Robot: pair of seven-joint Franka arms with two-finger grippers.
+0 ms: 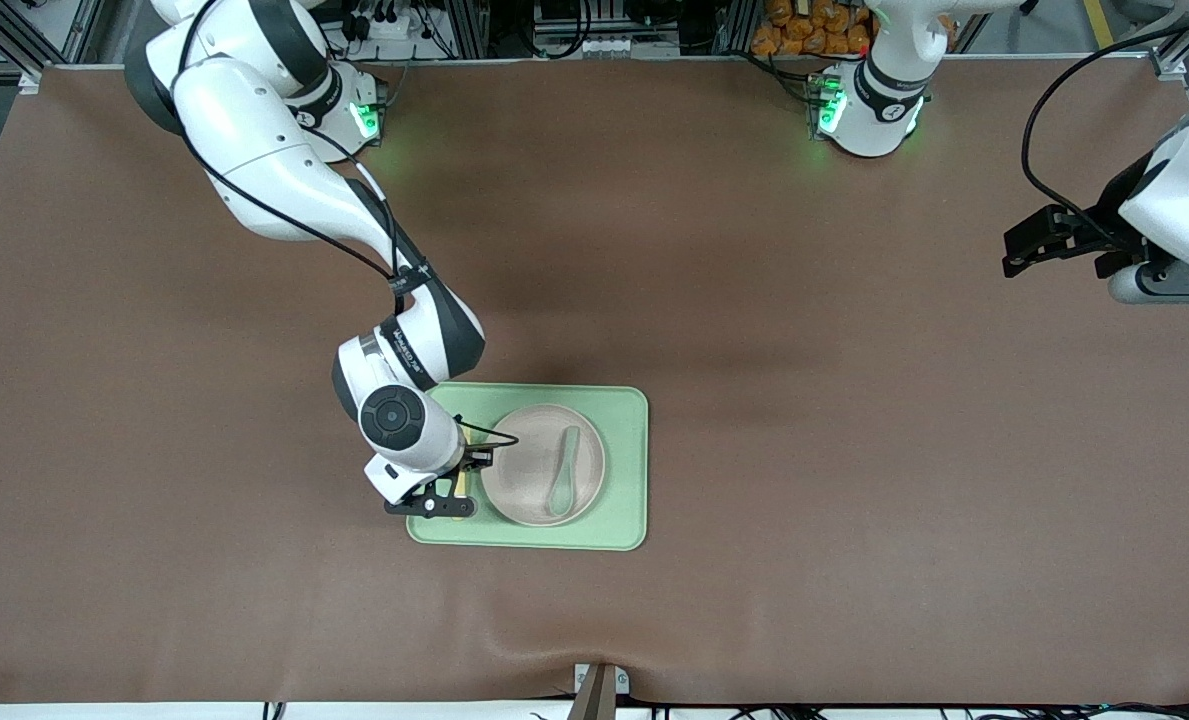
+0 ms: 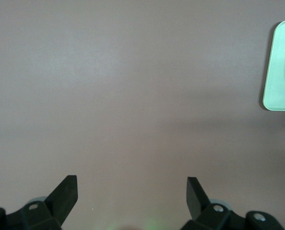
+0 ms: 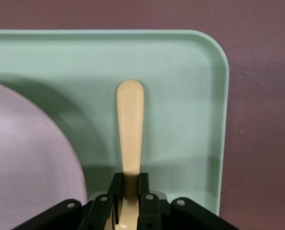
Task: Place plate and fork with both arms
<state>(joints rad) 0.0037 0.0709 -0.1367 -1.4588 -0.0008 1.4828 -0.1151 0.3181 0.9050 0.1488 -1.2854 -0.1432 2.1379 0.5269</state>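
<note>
Over the green tray (image 1: 614,470) the right arm bends down low; its right gripper (image 1: 451,488) points at the tray's edge toward the right arm's end; its jaws sit narrow around the fork (image 3: 130,129), pinching the smooth yellow handle, which is long with a round tip; the fork lies flat on the tray, at about nine o'clock from the plate (image 1: 534,490); the plate is round, pale pink and smooth, with a grey-green spoon (image 1: 564,470) lying in it; the left arm waits up high, its left gripper (image 2: 132,199) over the bare brown bench (image 1: 854,400) with jaws wide and holding nothing.
</note>
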